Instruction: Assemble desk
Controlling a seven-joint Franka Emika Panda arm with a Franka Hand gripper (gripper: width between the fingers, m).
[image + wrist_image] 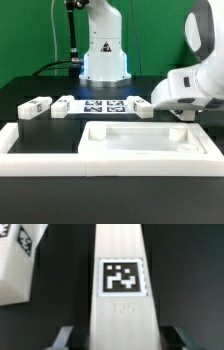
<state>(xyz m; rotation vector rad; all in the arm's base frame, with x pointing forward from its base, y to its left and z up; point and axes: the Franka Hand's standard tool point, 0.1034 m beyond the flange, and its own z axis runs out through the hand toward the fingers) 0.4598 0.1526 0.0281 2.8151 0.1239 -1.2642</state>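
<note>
A white square-section leg (122, 258) with a black-and-white tag runs lengthwise between my fingers. My gripper (122, 336) is shut on the leg, one finger (66, 336) on each side of it. A second leg (16, 263) lies close beside it. In the exterior view my gripper (184, 116) is down at the table on the exterior view's right, just behind the back right corner of the desk top (150, 148). The hand hides part of the held leg there. The rimmed desk top lies flat near the front.
Three loose legs lie behind the desk top: two (35, 106) (63, 104) on the exterior view's left of the marker board (103, 105) and one (140, 106) on its right. Long white border bars (60, 162) frame the front. The robot base (103, 55) stands at the back.
</note>
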